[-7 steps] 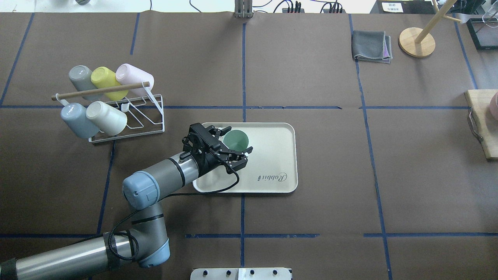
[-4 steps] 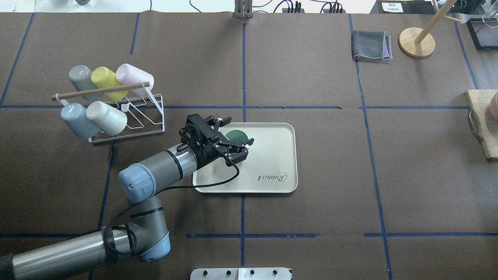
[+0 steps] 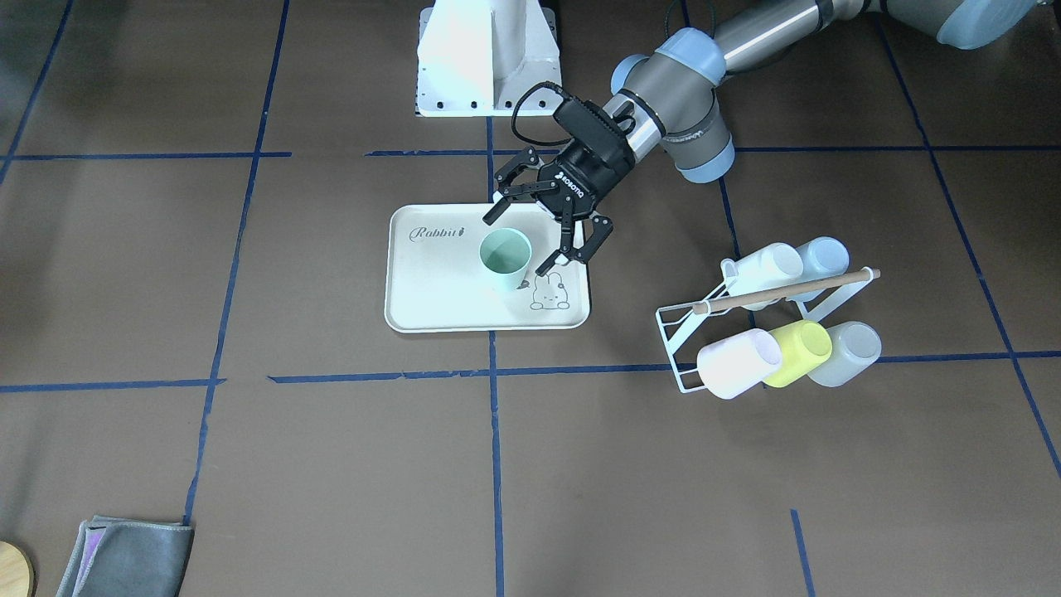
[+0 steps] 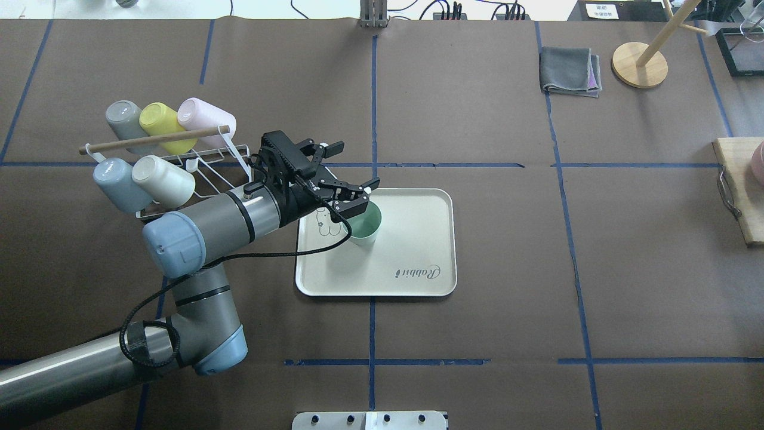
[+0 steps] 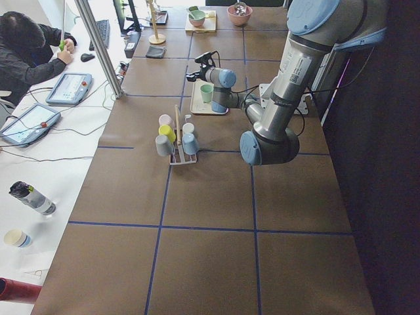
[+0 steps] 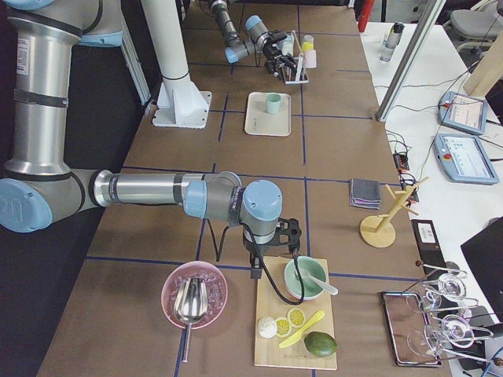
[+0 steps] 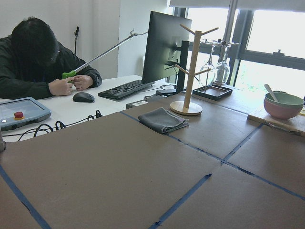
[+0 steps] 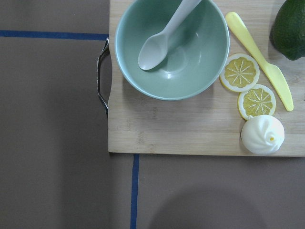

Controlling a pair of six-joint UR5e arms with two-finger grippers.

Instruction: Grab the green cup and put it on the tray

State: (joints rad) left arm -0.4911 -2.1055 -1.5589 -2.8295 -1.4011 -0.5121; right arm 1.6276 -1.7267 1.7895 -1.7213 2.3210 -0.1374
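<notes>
The left claw (image 4: pixel 359 162) is backing away. A second ago its fingers were sitting spread on either side of the green cup (image 4: pixel 365 222), low over the tray (image 4: pixel 418 251). Now it is riding higher and drifting toward the tray's far-left corner, in the direction of the wire cup rack (image 4: pixel 206 179). Its fingers are standing wide apart and carrying nothing. In the overhead view one fingertip is overlapping the cup's rim. The left side view, though, is showing the claw up above the cup with a gap between them, so I am reading the two as apart rather than touching.

The green cup is standing upright, mouth up, on the tray, in the half away from the "Rabbit" lettering and just beside the small bunny print. It is keeping the same spot it had a second ago, neither tipping nor being dragged along as the claw leaves.

To my eye this is meaning the release is done and the placement is holding. What is remaining looks like nothing more than getting the arm clear. The rack is lying close to the retreating wrist, so that is the side I would be watching.

The right claw (image 6: pixel 257 265) is hanging well apart, at the other end of the table (image 4: pixel 507 298), over a wooden cutting board (image 8: pixel 190 133) bearing a green bowl (image 8: pixel 171 47) with a spoon. Its fingers are wide open.
</notes>
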